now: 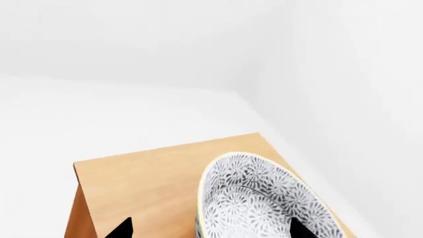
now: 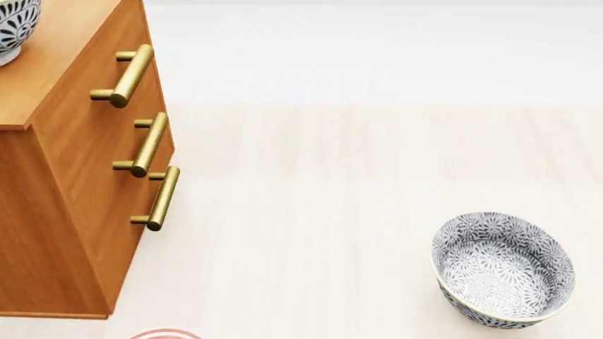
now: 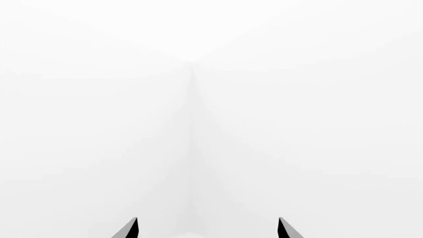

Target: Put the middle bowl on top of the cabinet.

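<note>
The middle bowl point(image 1: 264, 198), deep and covered in grey-and-white floral pattern, stands upright on the cabinet's light wooden top point(image 1: 145, 178), near one edge. In the head view it shows only partly at the top left corner point(image 2: 14, 28) on the cabinet point(image 2: 66, 176). My left gripper point(image 1: 211, 230) is open around the bowl's near wall: one dark fingertip point(image 1: 122, 228) is over the cabinet top, the other point(image 1: 300, 230) is over the bowl's inside. My right gripper point(image 3: 208, 230) is open and holds nothing, facing a white wall corner. Neither gripper shows in the head view.
A look-alike floral bowl point(image 2: 502, 268) sits on the pale tabletop at the right. A plate with red rings point(image 2: 162, 333) peeks in at the bottom edge beside the cabinet's base. Three brass bar handles point(image 2: 151, 145) stick out from the cabinet front. White walls stand behind the cabinet.
</note>
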You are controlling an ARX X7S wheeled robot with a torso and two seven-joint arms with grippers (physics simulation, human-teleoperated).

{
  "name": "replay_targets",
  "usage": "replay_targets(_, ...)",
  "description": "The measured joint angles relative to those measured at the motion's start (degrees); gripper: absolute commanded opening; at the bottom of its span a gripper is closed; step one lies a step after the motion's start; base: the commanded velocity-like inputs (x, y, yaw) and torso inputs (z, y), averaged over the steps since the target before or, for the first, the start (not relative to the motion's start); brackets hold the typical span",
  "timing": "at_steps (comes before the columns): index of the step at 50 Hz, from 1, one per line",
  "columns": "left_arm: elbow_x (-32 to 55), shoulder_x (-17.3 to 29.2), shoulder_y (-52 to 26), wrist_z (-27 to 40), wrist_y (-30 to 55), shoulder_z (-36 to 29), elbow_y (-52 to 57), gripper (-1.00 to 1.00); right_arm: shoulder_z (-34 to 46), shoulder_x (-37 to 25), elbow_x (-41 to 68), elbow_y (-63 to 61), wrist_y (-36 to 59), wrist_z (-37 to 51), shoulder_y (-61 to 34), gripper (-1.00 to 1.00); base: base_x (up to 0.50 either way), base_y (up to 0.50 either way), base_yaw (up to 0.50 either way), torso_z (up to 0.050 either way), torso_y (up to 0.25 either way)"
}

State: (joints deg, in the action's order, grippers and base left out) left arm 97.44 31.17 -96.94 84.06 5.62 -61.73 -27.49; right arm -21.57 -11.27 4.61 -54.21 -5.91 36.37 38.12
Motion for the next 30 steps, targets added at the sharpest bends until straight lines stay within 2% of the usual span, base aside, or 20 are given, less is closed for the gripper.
replay_targets(13, -2.9, 4.0, 0.5, 1.0, 0.3, -1.1, 12.1, 1.0, -0.2, -0.5, 0.4, 0.2, -0.2, 0.0, 0.0, 1.0, 0.0, 0.0, 0.0, 0.0, 0.0)
replay_targets(30, -8.8, 7.2, 3.0, -3.8, -0.7, -3.5, 23.3, 1.0, -0.7, -0.7, 0.9, 0.8, -0.9, 0.0, 0.3, 1.0, 0.0, 0.0, 0.0, 0.0, 0.0)
